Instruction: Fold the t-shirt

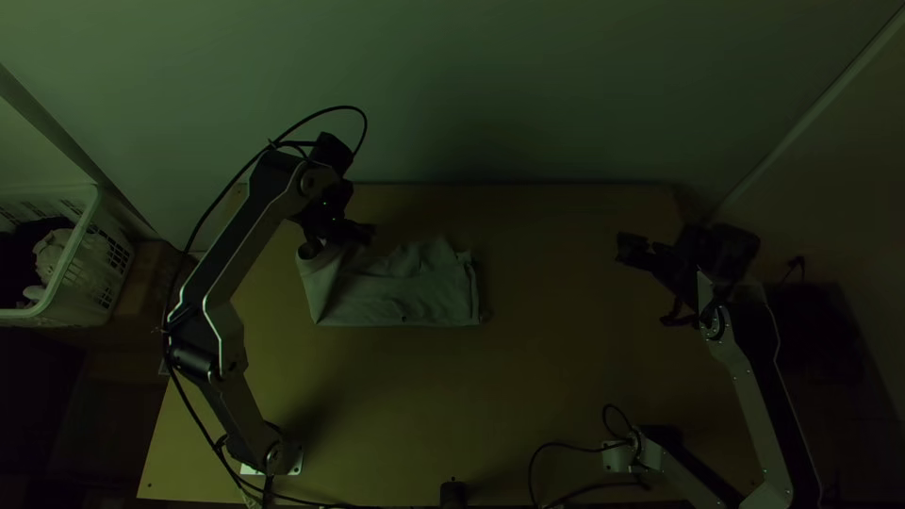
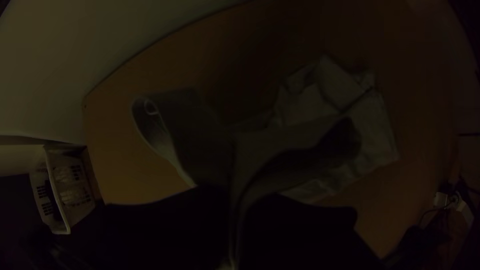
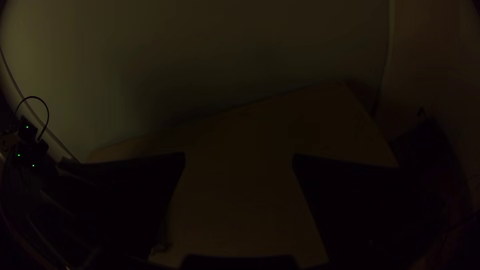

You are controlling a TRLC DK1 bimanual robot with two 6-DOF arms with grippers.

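The pale grey t-shirt [image 1: 405, 297] lies left of the table's middle as a long, narrow folded bundle, wrinkled along its far side. At its far left part is my left gripper [image 1: 351, 232]. In the left wrist view, the t-shirt [image 2: 372, 127] is drawn up in folds between the two black fingers of my left gripper [image 2: 234, 196], which is shut on it. My right gripper [image 1: 633, 251] is over the table's far right part, away from the cloth. In the right wrist view, my right gripper [image 3: 239, 159] is open, its fingers wide apart with nothing between them.
The wooden table [image 1: 556, 377] has bare wood in front of the cloth and to its right. A white basket [image 1: 80, 254] holding cloth stands beyond the left edge. Black cables [image 1: 566, 445] lie near the front right, and a wall [image 1: 509, 85] rises behind the table.
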